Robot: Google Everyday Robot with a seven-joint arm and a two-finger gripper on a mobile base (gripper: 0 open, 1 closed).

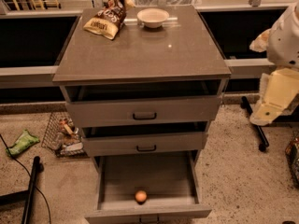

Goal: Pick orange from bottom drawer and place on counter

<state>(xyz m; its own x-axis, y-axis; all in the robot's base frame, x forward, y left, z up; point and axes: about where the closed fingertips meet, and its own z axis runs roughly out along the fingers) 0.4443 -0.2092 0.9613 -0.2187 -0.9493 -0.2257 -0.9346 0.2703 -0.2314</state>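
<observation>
Seemingly the gripper (273,101) sits far right (orange (140,196) in bottom drawer (154,171)).

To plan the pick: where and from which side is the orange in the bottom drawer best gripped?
Probably across its middle, from straight above: the orange is round and lies close to the front wall of the open bottom drawer, so its top is freest. The hand hangs to the right of the counter.
</observation>
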